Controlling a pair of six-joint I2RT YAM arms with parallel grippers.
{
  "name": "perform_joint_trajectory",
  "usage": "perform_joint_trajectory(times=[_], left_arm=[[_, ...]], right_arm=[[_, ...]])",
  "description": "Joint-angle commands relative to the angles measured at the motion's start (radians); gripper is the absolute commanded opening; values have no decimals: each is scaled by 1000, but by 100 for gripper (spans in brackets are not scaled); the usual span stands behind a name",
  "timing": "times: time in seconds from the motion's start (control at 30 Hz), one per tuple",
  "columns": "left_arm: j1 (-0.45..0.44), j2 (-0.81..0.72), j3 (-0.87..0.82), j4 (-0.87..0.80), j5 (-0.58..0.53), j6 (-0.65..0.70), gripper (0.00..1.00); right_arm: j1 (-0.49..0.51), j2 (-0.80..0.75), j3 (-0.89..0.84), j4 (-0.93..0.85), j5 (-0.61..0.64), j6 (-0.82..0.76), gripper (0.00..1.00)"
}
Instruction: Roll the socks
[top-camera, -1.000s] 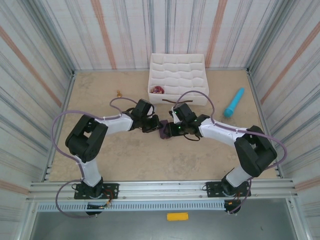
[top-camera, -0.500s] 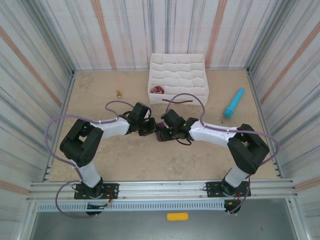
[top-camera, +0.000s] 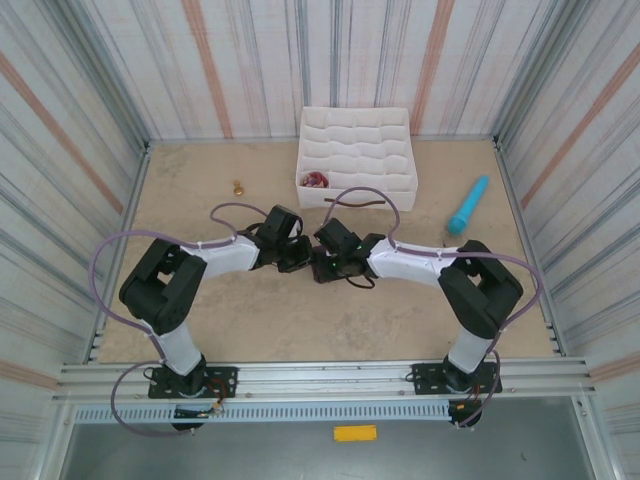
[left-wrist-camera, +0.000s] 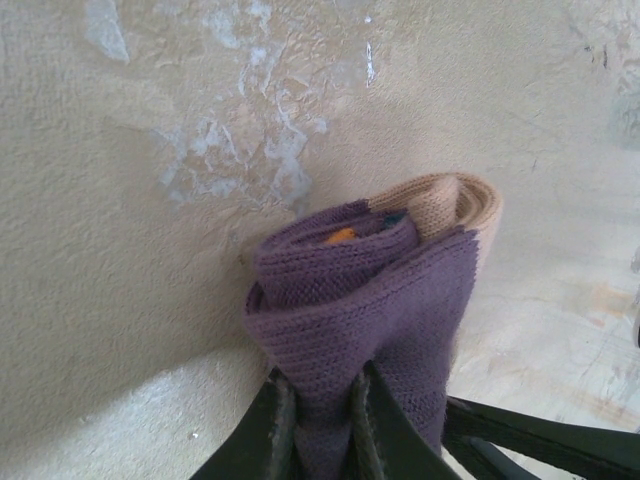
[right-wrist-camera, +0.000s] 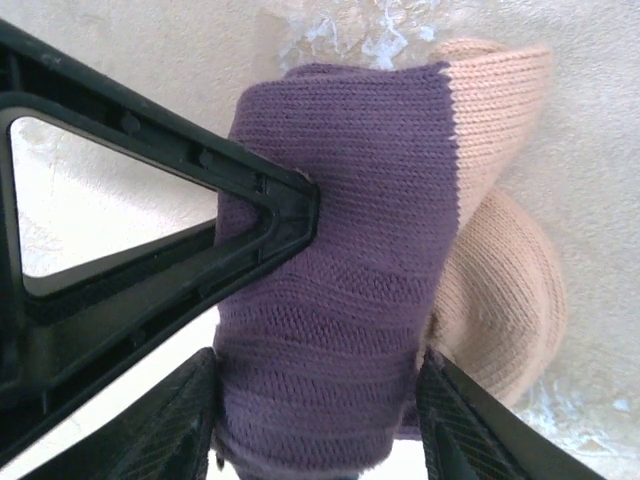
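Purple sock (left-wrist-camera: 350, 290), rolled, gripped by the left claw at mid-frame in the top view.
Left gripper (left-wrist-camera: 320, 410) pinches its fabric narrowly. Right gripper (right-wrist-camera: 318, 400) straddles the roll half-wide, still closing. The long axis slants, tan end toward upper right.

A: How is the purple sock (left-wrist-camera: 350, 300) looking?
B: I'm seeing matt, ribbed knit cloth, tan at one end. The table (left-wrist-camera: 110, 250) is showing rough and matt, its coating flaking; the right gripper (right-wrist-camera: 316, 425) pads (right-wrist-camera: 175, 430) are looking like matt black, grooved plastic.
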Motion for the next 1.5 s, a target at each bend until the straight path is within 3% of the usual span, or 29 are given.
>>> perform_joint_trajectory(times=[0.0, 0.2, 0.27, 0.33, 0.43, 0.5, 0.63, 0.8, 1.0, 1.47], left_arm=[[-17, 11, -28, -85, -15, -8, 6], [-12, -7, -27, -81, -9, 1, 9], [-2, -15, -30, -70, 9, 9, 15], [8, -29, -40, -43, 34, 18, 29], [23, -41, -58, 0, 60, 53, 50], [35, -36, -70, 35, 95, 78, 57], [64, -32, -138, 201, 185, 66, 62], [71, -16, -152, 275, 239, 87, 65], [71, 2, -154, 312, 256, 80, 65], [7, 119, -114, 464, 260, 43, 66]], right_arm=[[2, 35, 15, -29, -6, -1, 49], [-35, 31, -41, 12, -103, -2, 25], [-55, 22, -76, 55, -171, -13, 20], [-89, 8, -122, 110, -253, -12, 16], [-173, 0, -218, 257, -437, 25, 11], [-229, 15, -275, 360, -568, 50, 10], [-309, 68, -347, 546, -784, 100, 9], [-399, 121, -440, 757, -920, 201, 9], [-466, 176, -465, 778, -986, 216, 9], [-575, 263, -463, 609, -941, 175, 6]])
